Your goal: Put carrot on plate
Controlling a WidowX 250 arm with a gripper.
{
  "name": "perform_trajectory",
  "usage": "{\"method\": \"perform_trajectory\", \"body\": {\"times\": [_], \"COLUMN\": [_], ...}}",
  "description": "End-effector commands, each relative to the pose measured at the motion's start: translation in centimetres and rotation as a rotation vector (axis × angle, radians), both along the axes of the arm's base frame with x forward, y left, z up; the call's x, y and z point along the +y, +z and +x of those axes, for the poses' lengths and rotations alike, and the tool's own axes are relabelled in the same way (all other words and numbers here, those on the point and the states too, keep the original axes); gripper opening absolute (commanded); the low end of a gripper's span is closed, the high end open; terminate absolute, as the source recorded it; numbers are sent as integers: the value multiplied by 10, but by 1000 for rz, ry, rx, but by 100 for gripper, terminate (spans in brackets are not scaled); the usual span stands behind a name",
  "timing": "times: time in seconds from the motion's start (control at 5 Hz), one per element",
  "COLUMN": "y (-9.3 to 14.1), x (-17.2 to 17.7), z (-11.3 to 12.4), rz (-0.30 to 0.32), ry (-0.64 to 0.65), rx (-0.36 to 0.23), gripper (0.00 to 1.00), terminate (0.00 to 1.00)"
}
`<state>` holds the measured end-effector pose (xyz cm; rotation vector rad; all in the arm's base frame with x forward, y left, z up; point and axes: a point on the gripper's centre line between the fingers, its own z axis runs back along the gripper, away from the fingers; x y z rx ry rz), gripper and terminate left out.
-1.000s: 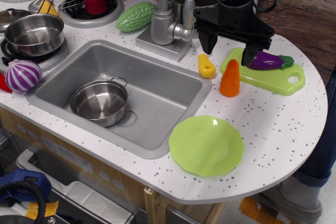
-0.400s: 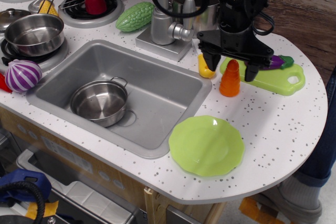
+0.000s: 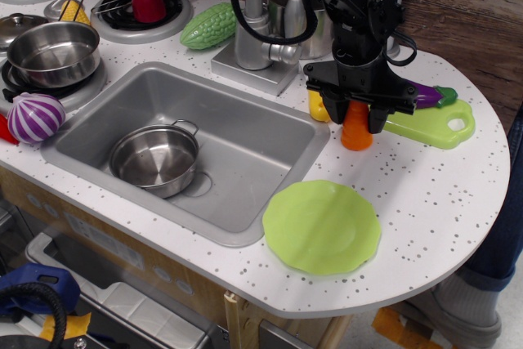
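The gripper (image 3: 357, 114) sits low over the carrot (image 3: 356, 131), its jaws apart, one finger on each side of the cone's upper part and not visibly clamped on it. The carrot stands upright on the table (image 3: 441, 194), between the small yellow piece (image 3: 315, 107) and the cutting board (image 3: 433, 124), with the plate (image 3: 321, 227) lying nearer the front edge, apart from it

Black arm reaching down from above, wrist vertical, hand (image 3: 357, 117) pointing down, fingers spread apart.

Gripper (image 3: 357, 117) has dropped, fingers (image 3: 333, 110) now straddling carrot (image 3: 356, 130).
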<state>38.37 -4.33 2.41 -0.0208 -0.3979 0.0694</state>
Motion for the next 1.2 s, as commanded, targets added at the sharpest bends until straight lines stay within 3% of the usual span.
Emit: {"method": "perform_trajectory", "body": {"times": [0.0,0.2,0.6,1.0], "y": [40,64,61,61], "x": [-3,3,-5,-9], "z": [3,-7,-52,-80], "rz": [36,69,58,45], "ry": [9,19,112,179], "rx": [-20,19,47,84], "gripper": [0,0,0,0], "terminate": [0,0,0,0]}}
